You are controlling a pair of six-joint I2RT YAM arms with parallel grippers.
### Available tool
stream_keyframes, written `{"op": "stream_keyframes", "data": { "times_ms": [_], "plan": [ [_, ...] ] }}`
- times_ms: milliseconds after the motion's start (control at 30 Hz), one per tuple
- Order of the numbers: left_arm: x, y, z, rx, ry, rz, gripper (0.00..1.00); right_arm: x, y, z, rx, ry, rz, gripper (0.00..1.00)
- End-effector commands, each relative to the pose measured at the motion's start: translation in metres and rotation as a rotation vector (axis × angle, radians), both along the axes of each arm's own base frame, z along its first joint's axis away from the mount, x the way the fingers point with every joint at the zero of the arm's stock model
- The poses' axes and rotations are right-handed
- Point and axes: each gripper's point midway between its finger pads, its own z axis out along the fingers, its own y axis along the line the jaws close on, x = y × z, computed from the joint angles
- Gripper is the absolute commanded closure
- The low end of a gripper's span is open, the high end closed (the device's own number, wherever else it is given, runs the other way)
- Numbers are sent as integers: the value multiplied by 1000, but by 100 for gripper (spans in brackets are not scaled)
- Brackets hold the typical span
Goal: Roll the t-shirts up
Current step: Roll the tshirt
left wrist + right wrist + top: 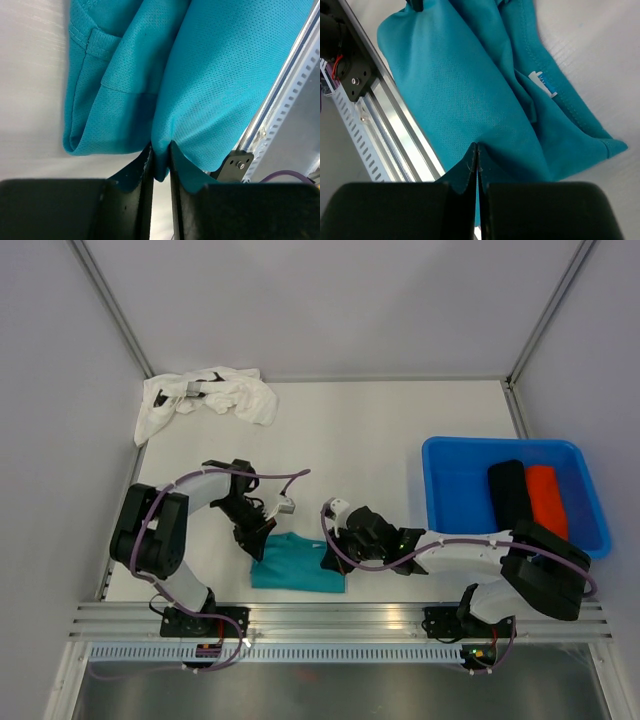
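Observation:
The teal t-shirt (pixel 298 562) lies folded into a small rectangle near the table's front edge, between my two arms. My left gripper (pixel 262 544) is at its left edge, shut on a pinch of teal cloth (pixel 161 162). My right gripper (pixel 331 558) is at its right edge, shut on nothing just above the same shirt (pixel 476 150). The shirt's collar label (pixel 543 84) shows in the right wrist view. The white t-shirt (pixel 208 395) lies crumpled at the table's far left corner.
A blue bin (pixel 452 490) at the right holds a black roll (pixel 508 492) and an orange-red roll (pixel 545 502). A metal rail (pixel 340 615) runs along the table's near edge, just below the teal shirt. Walls close in the back and sides.

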Motion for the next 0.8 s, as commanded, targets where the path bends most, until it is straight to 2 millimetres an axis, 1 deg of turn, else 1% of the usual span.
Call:
{"op": "stream_keyframes", "data": {
  "times_ms": [0, 67, 100, 133, 167, 200, 233, 267, 300, 367, 433, 467, 500, 567, 600, 633, 667, 700, 767],
  "plan": [
    [14, 2, 9, 11, -86, 20, 74, 14, 28, 27, 177, -12, -46, 100],
    [17, 3, 10, 17, -103, 22, 71, 18, 21, 16, 176, 32, -81, 100],
    [20, 3, 11, 23, -121, 19, 69, 18, 19, 12, 181, 66, -105, 100],
    [24, 3, 14, 26, -137, 24, 68, 21, 20, 13, 208, 73, -120, 100],
    [27, 3, 16, 25, -159, 28, 67, 20, 13, 4, 201, 100, -138, 100],
    [31, 4, 18, 33, -176, 32, 64, 22, 13, 1, 215, 113, -148, 100],
    [36, 3, 22, 33, -200, 36, 62, 21, 8, -6, 210, 152, -173, 100],
    [42, 2, 28, 32, -238, 50, 60, 23, 5, -15, 195, 177, -188, 100],
    [46, 2, 33, 31, -264, 54, 57, 24, 4, -18, 189, 192, -197, 100],
    [58, -1, 51, 11, -355, 63, 56, 26, 4, -24, 179, 223, -217, 100],
    [65, -5, 64, 19, -432, 50, 55, 26, 7, -27, 186, 243, -220, 100],
    [67, -3, 74, 44, -488, 59, 55, 27, 7, -29, 189, 257, -233, 100],
    [64, -11, 79, 42, -524, 25, 54, 28, 8, -29, 191, 259, -244, 100],
    [55, -17, 86, 44, -574, -10, 52, 32, 6, -31, 177, 256, -267, 100],
    [48, -25, 95, 29, -644, -63, 49, 32, 2, -35, 147, 261, -281, 100],
    [37, -26, 90, 33, -657, -99, 46, 36, 2, -35, 136, 251, -295, 100],
    [31, -25, 86, 50, -679, -131, 44, 37, 1, -34, 134, 250, -303, 99],
    [13, -27, 76, 51, -673, -195, 39, 37, 0, -35, 132, 253, -307, 100],
    [-1, -21, 60, 92, -652, -236, 38, 38, 1, -33, 136, 250, -310, 100]
  ]
}}
